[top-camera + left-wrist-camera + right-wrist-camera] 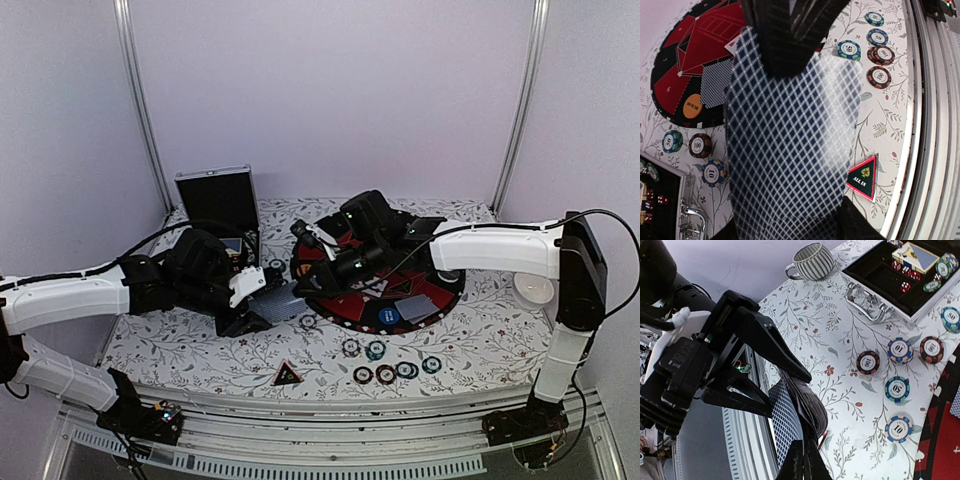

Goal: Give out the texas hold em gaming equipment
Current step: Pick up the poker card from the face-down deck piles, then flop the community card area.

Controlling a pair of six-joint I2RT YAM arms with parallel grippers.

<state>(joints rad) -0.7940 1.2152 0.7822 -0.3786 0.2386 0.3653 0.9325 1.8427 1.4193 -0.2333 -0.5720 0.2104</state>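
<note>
My left gripper (262, 308) is shut on a deck of grey-blue checked playing cards (790, 145) that fills the left wrist view. My right gripper (807, 462) reaches across from the mat. Its fingers (785, 40) are shut on the far edge of the deck's top card. Striped poker chips (386, 374) lie in a loose group near the front edge, and others (897, 388) sit between the mat and the case. A red-black "ALL IN" triangle (863, 177) lies at the front. On the mat rest an orange button (691, 106), a blue button (388, 316) and dealt cards (418, 305).
The round red-and-black mat (345, 305) covers the middle of the floral cloth. An open silver-edged black case (218, 205) stands at the back left with dice and chips inside (910, 275). A striped mug (812, 261) is beside it. The metal table rail (930, 150) runs close by.
</note>
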